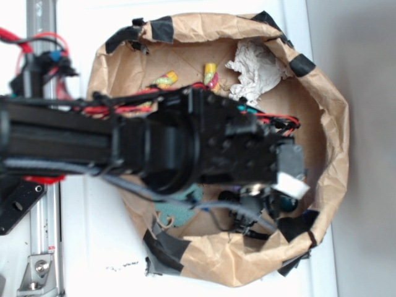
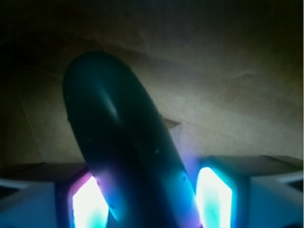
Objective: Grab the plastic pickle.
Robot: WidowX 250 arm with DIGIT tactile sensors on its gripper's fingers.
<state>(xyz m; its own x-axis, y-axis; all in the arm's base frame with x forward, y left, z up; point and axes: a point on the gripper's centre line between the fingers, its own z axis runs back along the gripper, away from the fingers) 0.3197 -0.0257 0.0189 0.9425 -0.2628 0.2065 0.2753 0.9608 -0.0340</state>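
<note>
The plastic pickle [image 2: 126, 142] is a glossy dark green oblong. In the wrist view it lies slanted between my two glowing finger pads [image 2: 89, 204] and fills the gap from one pad to the other. Brown paper floor shows behind it. My gripper [image 2: 151, 206] is shut on the pickle. In the exterior view the black arm reaches over the brown paper bag [image 1: 334, 124], and the gripper [image 1: 278, 199] is low at the bag's lower right. There the arm mostly hides the pickle; only a dark teal bit [image 1: 286, 202] shows.
The bag's rolled rim, patched with black tape [image 1: 164, 28], rings the work area. Inside lie crumpled white paper [image 1: 253, 71], small yellow-and-red toys [image 1: 166, 79], and a teal cloth [image 1: 182, 209] under the arm. A metal rail [image 1: 40, 247] stands at the left.
</note>
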